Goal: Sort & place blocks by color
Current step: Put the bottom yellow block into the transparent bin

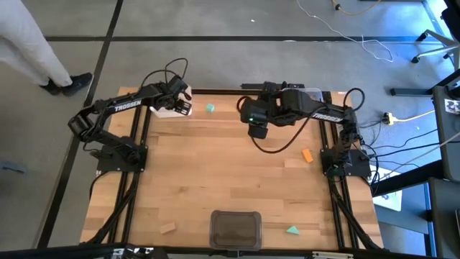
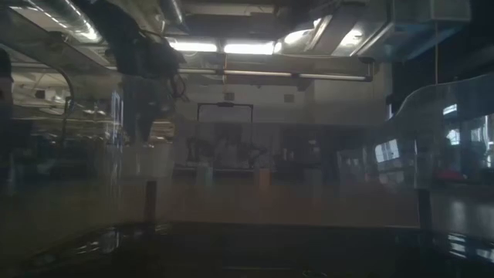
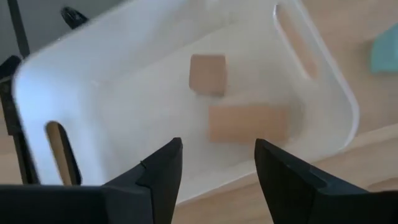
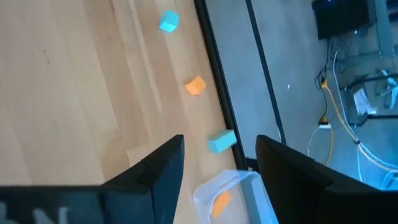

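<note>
The left gripper (image 3: 217, 163), fingers apart and empty, hangs over the smooth white plastic tray (image 3: 323, 134) holding two pale natural-wood blocks (image 3: 208, 74). The right gripper (image 4: 219, 163) is open above the wooden table (image 4: 74, 93).

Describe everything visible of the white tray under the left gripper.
The white tray is a smooth, plastic-looking bin with rounded corners and slotted handle cutouts in its end walls. It sits on the wooden table's far edge. Inside lie two pale wood blocks, a cube and a longer bar. The left gripper hangs open above it, touching nothing.
</note>
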